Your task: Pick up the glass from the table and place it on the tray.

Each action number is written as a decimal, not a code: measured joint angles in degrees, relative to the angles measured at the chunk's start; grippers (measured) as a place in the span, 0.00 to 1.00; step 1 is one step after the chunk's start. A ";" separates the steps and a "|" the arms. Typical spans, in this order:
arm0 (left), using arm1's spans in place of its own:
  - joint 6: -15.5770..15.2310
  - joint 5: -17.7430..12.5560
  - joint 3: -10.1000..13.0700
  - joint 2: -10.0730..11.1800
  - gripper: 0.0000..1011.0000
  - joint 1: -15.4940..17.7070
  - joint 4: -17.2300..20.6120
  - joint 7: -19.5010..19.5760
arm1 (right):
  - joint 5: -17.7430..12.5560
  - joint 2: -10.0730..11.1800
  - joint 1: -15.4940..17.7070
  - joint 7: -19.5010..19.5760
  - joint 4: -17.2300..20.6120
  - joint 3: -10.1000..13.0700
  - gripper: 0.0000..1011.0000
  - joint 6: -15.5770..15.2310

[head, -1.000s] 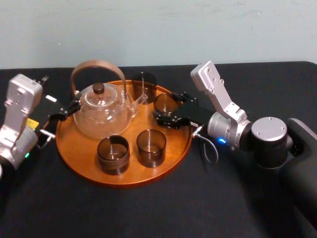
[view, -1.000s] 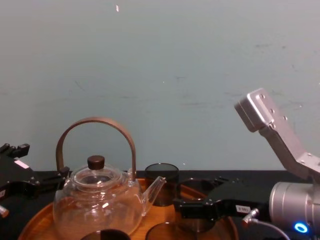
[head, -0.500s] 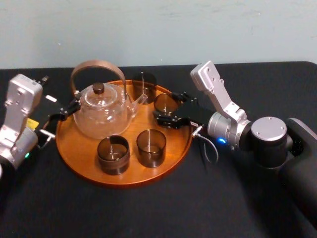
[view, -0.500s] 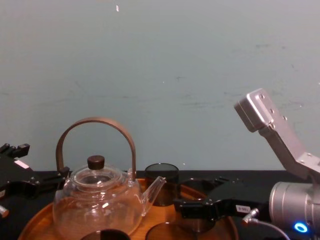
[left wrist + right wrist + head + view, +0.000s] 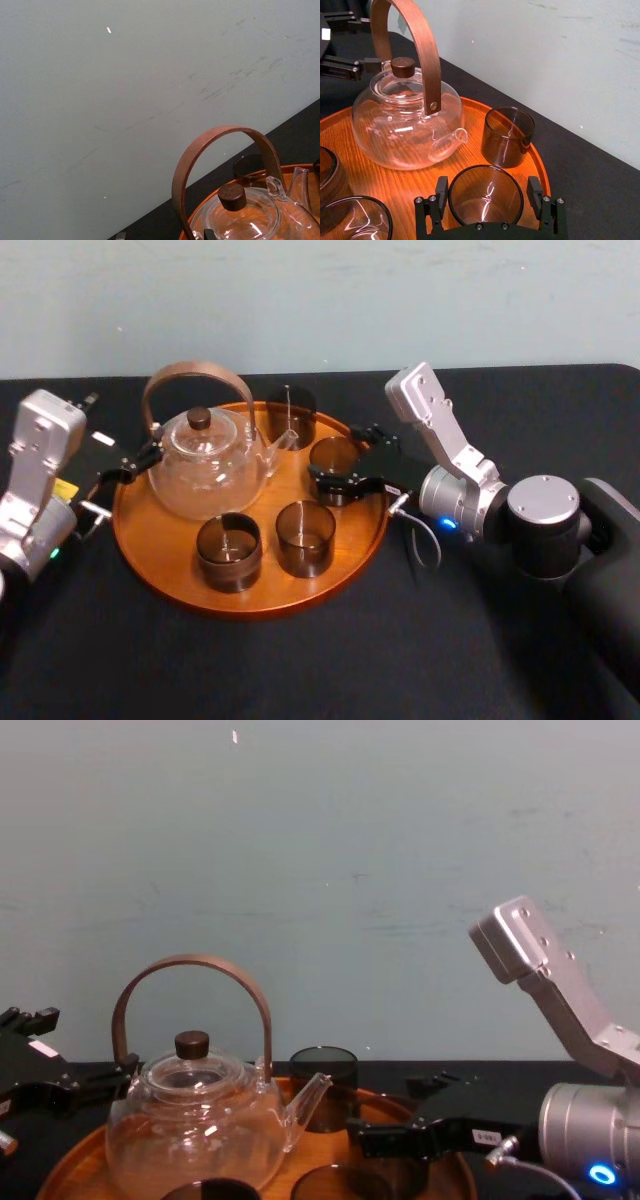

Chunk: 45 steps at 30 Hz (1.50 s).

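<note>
The smoky brown glass (image 5: pixel 336 458) stands between the fingers of my right gripper (image 5: pixel 340 454), over the right part of the round wooden tray (image 5: pixel 170 570). In the right wrist view the two black fingers (image 5: pixel 441 192) stand clear of the sides of the glass (image 5: pixel 485 202), so the gripper is open around it. The base of the glass is on the tray floor. The tray rests on the black table (image 5: pixel 330 670). My left gripper (image 5: pixel 128 465) is open at the tray's left rim, beside the teapot.
A glass teapot (image 5: pixel 205 465) with a brown hoop handle takes up the tray's back left. One more glass (image 5: pixel 291 412) stands at the tray's back, and two (image 5: pixel 229 551) (image 5: pixel 305 537) at its front. A pale wall rises behind the table.
My right gripper has opened and the glass has sunk slightly, so more of the glass wall shows below the fingers. The left arm and the other things have not moved.
</note>
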<state>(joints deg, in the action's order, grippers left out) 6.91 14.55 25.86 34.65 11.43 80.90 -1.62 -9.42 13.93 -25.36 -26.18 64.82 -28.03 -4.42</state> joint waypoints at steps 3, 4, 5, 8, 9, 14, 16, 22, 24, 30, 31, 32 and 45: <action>0.00 0.00 0.00 0.00 1.00 0.00 0.00 0.00 | -0.01 0.00 0.00 0.00 0.02 0.00 0.99 0.00; 0.00 0.00 0.00 0.00 1.00 0.00 0.00 0.00 | -0.02 0.00 0.00 0.00 0.03 0.00 0.99 0.00; 0.00 0.00 0.00 0.00 1.00 0.00 0.00 0.00 | -0.07 0.01 0.00 -0.04 0.04 0.00 0.99 0.00; 0.00 0.00 0.00 0.00 1.00 0.00 0.00 0.00 | -0.51 0.05 0.01 -0.36 0.08 0.18 0.99 -0.22; 0.00 0.00 0.00 0.00 1.00 0.00 0.00 0.00 | -0.68 0.06 0.03 -0.48 0.11 0.24 0.99 -0.34; 0.00 0.00 0.00 0.00 1.00 0.00 0.00 0.00 | -1.77 0.43 0.44 -0.99 0.73 0.71 0.99 -1.59; 0.00 0.00 0.00 0.00 1.00 0.00 0.00 0.00 | -2.04 0.59 0.60 -1.08 0.96 0.80 0.99 -1.99; 0.00 0.00 0.00 0.00 1.00 0.00 0.00 0.00 | -2.58 1.63 1.63 -1.21 2.18 0.82 0.99 -3.15; 0.00 0.00 0.00 0.00 1.00 0.00 0.00 0.00 | -2.69 2.06 2.02 -1.23 2.60 0.79 0.99 -3.30; 0.00 0.00 0.00 0.00 1.00 0.00 0.00 0.00 | -3.00 3.13 3.09 -1.42 4.09 0.75 0.99 -3.32; 0.00 0.00 0.00 0.00 1.00 0.00 0.00 0.00 | -3.08 3.47 3.44 -1.49 4.65 0.73 0.99 -3.32; 0.00 0.00 0.00 0.00 1.00 0.00 0.00 0.00 | -3.11 3.66 3.64 -1.54 4.97 0.70 0.99 -3.31; 0.00 0.00 0.00 0.00 1.00 0.00 0.00 0.00 | -4.57 7.08 8.54 -1.37 11.79 1.75 0.99 -2.52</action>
<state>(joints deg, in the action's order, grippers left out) 6.91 14.55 25.86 34.65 11.43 80.90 -1.62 -13.98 21.01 -16.82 -27.55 76.61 -26.28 -6.94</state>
